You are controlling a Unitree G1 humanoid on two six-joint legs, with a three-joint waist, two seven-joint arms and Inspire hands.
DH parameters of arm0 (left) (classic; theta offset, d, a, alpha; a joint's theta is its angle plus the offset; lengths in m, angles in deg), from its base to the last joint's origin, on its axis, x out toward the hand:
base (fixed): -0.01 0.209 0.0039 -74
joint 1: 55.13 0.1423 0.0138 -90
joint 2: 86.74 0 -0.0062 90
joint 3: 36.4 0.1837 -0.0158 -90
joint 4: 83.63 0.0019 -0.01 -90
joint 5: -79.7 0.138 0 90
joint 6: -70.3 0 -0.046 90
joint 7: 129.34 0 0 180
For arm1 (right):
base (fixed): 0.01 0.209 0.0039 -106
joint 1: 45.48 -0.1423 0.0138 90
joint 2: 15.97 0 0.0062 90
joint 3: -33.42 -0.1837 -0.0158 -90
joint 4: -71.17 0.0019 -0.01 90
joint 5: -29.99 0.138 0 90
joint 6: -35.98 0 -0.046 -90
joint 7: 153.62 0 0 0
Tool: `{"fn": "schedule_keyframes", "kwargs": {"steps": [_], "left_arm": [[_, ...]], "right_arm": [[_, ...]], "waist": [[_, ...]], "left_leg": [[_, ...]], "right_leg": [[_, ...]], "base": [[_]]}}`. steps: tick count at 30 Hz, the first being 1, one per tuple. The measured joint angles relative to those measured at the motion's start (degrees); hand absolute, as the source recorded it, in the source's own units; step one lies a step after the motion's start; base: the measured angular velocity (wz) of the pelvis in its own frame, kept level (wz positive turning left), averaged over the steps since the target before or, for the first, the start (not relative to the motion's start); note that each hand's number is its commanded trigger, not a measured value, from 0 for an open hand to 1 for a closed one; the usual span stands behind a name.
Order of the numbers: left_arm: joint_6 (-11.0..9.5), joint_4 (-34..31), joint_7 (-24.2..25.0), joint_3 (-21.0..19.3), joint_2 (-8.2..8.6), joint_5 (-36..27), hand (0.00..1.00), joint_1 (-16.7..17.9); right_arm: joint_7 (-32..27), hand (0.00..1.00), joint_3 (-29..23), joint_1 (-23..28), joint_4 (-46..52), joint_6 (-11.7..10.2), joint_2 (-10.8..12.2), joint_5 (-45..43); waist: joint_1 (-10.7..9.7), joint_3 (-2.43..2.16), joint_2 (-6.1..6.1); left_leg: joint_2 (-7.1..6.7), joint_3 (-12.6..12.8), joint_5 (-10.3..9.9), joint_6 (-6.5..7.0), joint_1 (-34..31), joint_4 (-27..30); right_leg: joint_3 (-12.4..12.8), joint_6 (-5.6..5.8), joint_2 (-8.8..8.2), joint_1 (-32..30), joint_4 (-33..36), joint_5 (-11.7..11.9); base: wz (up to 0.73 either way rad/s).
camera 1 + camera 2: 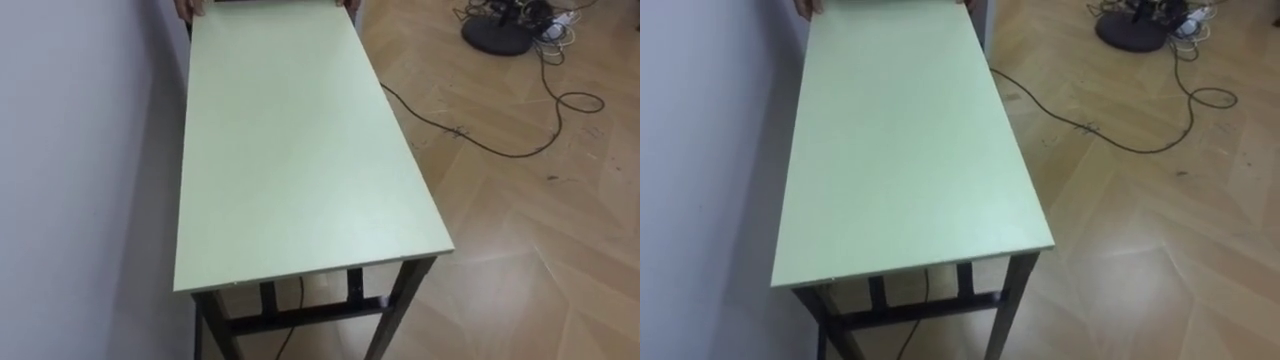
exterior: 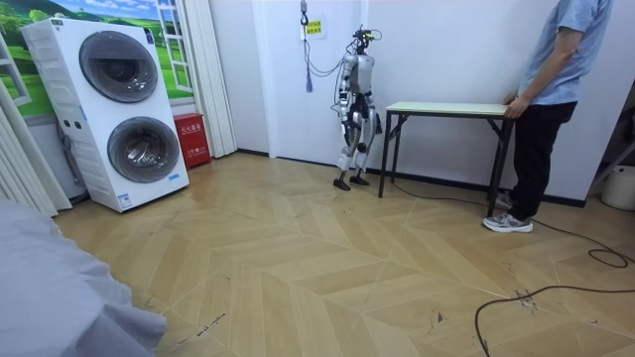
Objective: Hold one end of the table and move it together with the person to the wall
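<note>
A long table with a pale green top [image 1: 300, 150] and black legs stands lengthwise against a white wall [image 1: 80, 180]; I look down on its near short end. At the far end a person's hands [image 1: 188, 8] rest on the short edge. In the room view the person [image 2: 546, 99] stands at the room view's right end of the table [image 2: 446, 108], hands on its edge. I stand at the other end, facing the table, a small step from it. My arms hang by my sides there, with my right hand [image 2: 345, 117] and left hand [image 2: 375, 125] too small to read.
A dark cable [image 1: 470, 135] runs over the wooden floor right of the table, towards a black round base [image 1: 497, 36] with more wires. In the room view, stacked washing machines [image 2: 114, 109] and a red box [image 2: 190, 139] stand at the left wall.
</note>
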Motion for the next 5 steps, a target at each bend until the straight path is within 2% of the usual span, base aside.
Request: {"fn": "schedule_keyframes", "kwargs": {"steps": [5], "left_arm": [[1.0, 0.0, -3.0, -0.1, 0.37, 3.8, 0.0, -0.1]], "right_arm": [[-1.8, 0.0, 0.7, -0.8, -0.1, 1.2, 0.0, -0.6]], "waist": [[0.0, -0.09, -0.3]], "left_leg": [[0.0, -0.3, 0.0, -0.09, -0.2, 0.1]], "right_leg": [[0.0, -0.01, 0.08, 0.0, 0.1, 0.0]], "base": [[0.03]]}}
